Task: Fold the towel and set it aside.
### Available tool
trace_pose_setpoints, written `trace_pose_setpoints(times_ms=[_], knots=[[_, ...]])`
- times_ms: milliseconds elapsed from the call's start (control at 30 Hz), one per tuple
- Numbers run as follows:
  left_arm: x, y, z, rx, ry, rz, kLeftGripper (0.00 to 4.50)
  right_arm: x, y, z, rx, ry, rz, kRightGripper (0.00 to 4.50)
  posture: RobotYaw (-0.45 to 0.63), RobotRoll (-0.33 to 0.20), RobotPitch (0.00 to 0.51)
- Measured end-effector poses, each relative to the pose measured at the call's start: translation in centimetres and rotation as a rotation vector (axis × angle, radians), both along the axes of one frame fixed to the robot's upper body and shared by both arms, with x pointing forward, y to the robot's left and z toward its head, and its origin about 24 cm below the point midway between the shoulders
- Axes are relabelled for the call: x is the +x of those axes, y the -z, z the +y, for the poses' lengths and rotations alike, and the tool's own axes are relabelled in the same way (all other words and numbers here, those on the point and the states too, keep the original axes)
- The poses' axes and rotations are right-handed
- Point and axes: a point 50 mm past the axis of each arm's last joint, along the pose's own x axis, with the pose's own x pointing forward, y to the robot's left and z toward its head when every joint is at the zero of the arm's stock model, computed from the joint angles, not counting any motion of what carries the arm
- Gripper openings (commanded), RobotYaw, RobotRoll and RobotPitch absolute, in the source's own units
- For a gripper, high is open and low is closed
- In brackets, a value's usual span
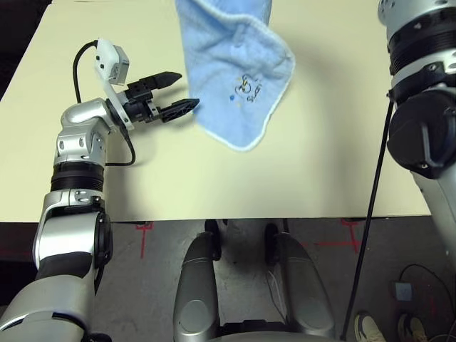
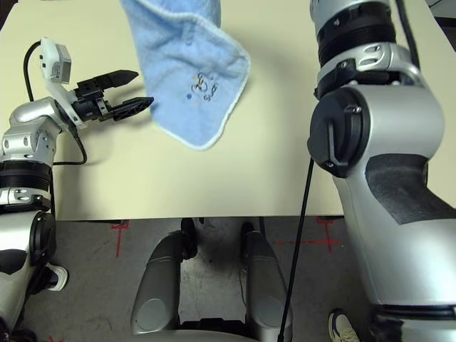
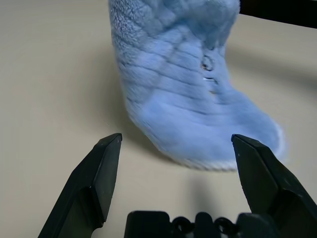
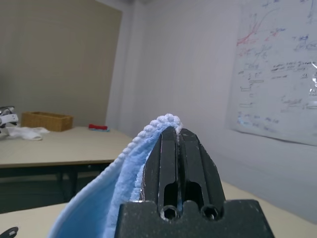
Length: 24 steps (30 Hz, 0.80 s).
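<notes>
The pale cream tabletop (image 1: 299,171) sits in a white-walled room. The soft light blue terry-cloth towel (image 1: 239,78) hangs long-way down, pinched in the right hand (image 4: 177,136). The left hand (image 1: 175,91) is wide open beside it.

Light blue towel (image 1: 231,68) hangs draped above the table, printed corner apparently lowest.

light: bright, even | shadow: soft, under towel (image 1: 231,68) | blur: towel in left wrist view
</notes>
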Motion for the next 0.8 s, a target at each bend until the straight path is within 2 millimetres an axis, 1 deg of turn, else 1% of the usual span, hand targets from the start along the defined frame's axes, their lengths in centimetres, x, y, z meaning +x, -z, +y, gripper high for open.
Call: trace_pose_setpoints(times_ms=[67,133,200,267,367,533,667,800], knots=[[0.2,0.2,-0.2,-0.014,-0.005,0.007,4.50,0.0,0.3,0.3,-0.030,-0.011,-0.004,0.03,0.02,0.000,0.308],[0.5,0.1,-0.8,-0.042,-0.016,-0.001,4.50,0.1,0.9,1.0,-0.066,-0.037,0.001,0.03,0.03,0.000,0.307],[1.0,-0.8,-1.7,-0.082,-0.037,-0.029,4.50,0.5,1.8,1.8,-0.099,-0.058,0.026,0.03,0.05,0.000,0.301],[1.2,-2.2,-2.8,-0.139,-0.055,-0.066,4.50,0.6,2.3,2.2,-0.123,-0.058,0.035,0.03,0.06,0.000,0.299],[0.8,-4.2,-4.2,-0.218,-0.051,-0.102,4.50,0.6,2.6,3.1,-0.156,-0.064,0.043,0.03,0.08,0.000,0.296],[-0.1,-6.0,-5.5,-0.303,-0.039,-0.045,4.50,1.0,3.0,3.5,-0.170,-0.025,0.062,0.03,0.10,0.000,0.299],[-0.9,-7.0,-5.9,-0.345,-0.025,0.013,4.50,1.8,3.9,3.5,-0.169,0.057,0.103,0.03,0.11,0.000,0.302],[-1.3,-7.5,-6.0,-0.374,-0.031,0.052,4.50,2.2,4.4,3.4,-0.164,0.093,0.125,0.03,0.12,0.000,0.303]])
